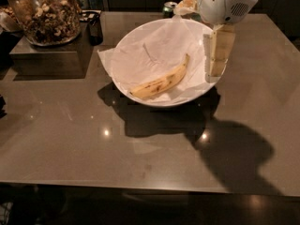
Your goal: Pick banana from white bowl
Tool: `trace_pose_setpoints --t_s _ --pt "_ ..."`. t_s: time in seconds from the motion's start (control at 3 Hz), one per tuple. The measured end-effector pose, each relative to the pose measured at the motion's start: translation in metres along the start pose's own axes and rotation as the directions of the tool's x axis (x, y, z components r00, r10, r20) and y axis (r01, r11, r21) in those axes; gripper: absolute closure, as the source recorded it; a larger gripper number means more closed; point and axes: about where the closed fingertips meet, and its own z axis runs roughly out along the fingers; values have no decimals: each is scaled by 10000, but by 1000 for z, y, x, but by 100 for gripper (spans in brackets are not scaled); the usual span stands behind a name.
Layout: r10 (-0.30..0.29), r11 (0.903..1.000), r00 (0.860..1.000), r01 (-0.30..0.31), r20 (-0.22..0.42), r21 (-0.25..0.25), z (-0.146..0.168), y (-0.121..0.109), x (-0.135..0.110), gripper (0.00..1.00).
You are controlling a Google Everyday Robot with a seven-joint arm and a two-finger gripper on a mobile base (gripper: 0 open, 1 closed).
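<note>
Camera view. Step in hand: approach. The pick itself is not yet made.

The banana (161, 81) lies loose on the crinkled paper lining (154, 46) inside the white bowl (187, 99). Its stem end points up and to the right, and its other end is low on the left. The bowl stands on the counter (93, 144), toward the back.

The tool (214, 76) hangs pointing down at the bowl's right rim, to the right of the banana's stem end and apart from it. It overlaps the rim and the lining there, but whether it touches either cannot be told. The tool is wide apart. Nothing is seen in its hold, as the banana is wholly clear of it.

Judgement on the next move: the tool needs to travel left over the bowl, line up across the banana's middle, then descend to straddle the fruit and close. The loose lining is a risk, since it could be caught along with the banana.

Also present: a glass jar (44, 13) on a raised block at the back left, well apart from the work.
</note>
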Motion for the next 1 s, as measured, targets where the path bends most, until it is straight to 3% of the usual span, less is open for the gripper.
trace_pose_setpoints --t_s 0.33,1.0 --pt "-563 9979 9939 591 948 -267 19 -26 -2 0" --pt "-563 9978 9957 535 730 402 8 -37 -6 42"
